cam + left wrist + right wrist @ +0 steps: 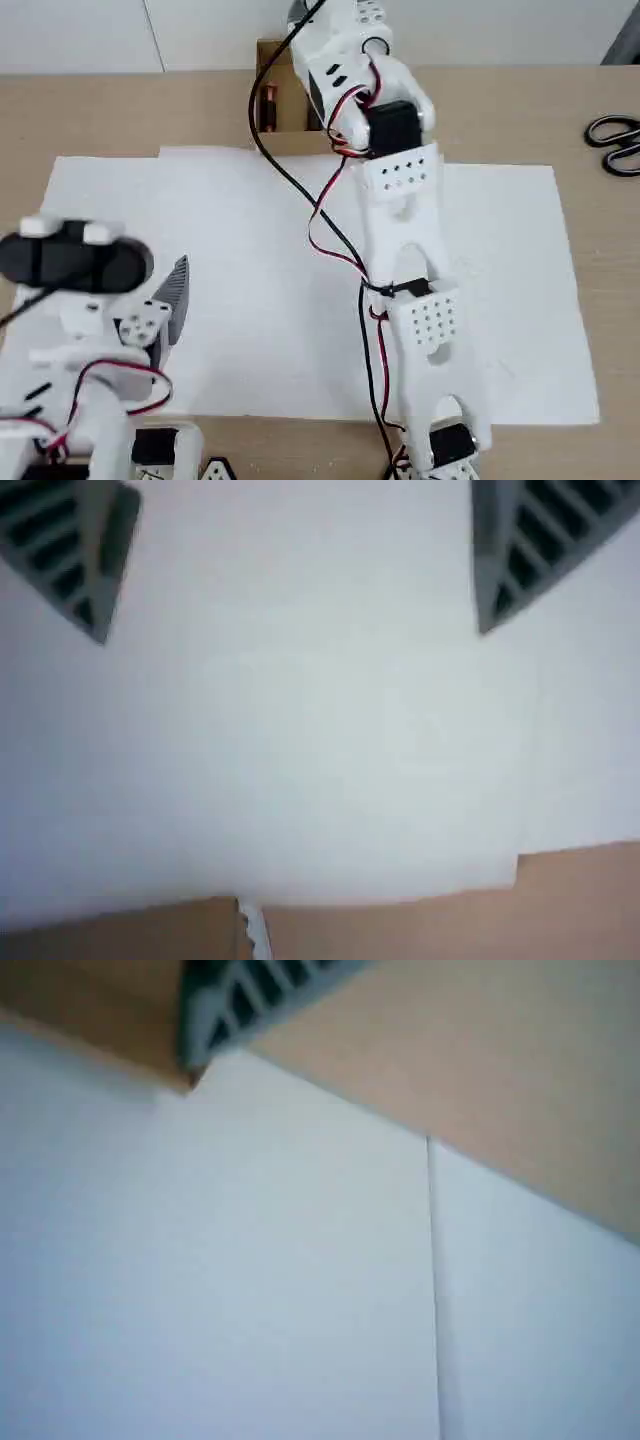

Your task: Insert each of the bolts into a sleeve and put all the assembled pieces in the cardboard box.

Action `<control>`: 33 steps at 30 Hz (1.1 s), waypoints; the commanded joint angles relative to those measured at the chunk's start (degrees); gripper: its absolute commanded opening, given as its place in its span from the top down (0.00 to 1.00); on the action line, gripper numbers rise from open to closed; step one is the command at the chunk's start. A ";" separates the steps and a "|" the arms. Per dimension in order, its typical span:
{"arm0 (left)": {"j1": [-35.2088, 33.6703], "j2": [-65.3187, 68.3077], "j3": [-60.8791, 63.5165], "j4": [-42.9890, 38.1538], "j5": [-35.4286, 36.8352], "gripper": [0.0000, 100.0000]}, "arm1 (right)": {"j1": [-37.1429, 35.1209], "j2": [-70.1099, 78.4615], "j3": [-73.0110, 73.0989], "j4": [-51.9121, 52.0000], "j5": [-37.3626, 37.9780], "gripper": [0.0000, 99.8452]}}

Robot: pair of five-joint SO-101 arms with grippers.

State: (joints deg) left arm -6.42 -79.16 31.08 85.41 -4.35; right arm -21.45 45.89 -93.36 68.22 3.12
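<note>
Cardboard box (290,142) sitting at the far edge of the counter (100,110), with the right arm (420,310) stretching out over it.

A copper-coloured piece (268,108) is lying inside the box against its left wall. The right arm is reaching nearly straight from the near edge across the white paper (230,260), its wrist bending down over the box's right side. Whether the right tool (230,1005) is spread or pressed together cannot be told. The left arm (90,330) is sitting folded back at the near left corner, its dark motor housing on top. The left tool (290,630) is pointing down at bare paper with its fingers spread wide, gripping nothing. A pair of scissors (615,143) is lying on the counter well off to the right.
</note>
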 commanded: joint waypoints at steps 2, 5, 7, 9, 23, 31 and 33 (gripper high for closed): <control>0.26 -5.98 -1.89 1.93 -0.26 0.78 | -0.04 -17.45 -2.99 15.87 2.37 0.82; 0.26 -10.46 -1.89 3.78 -0.26 0.78 | 0.13 -25.71 -2.99 28.18 2.64 0.82; 0.26 -13.63 -1.63 4.48 -0.26 0.78 | 0.13 -33.01 -2.99 29.32 2.64 0.82; 0.26 -17.23 -0.31 4.66 -0.26 0.78 | -0.13 -40.48 -2.64 29.23 2.64 0.82; 0.26 -24.97 10.95 4.04 -0.35 0.78 | 16.13 -95.87 60.92 28.09 2.29 0.82; -0.09 -25.05 17.01 1.67 -0.35 0.78 | 16.48 -122.42 110.59 15.08 2.46 0.81; -0.09 -25.05 19.65 0.00 -0.44 0.78 | 17.54 -128.13 121.85 11.56 2.46 0.81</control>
State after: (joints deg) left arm -6.51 -103.69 48.66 88.40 -4.70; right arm -5.10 -75.16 10.55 85.01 5.23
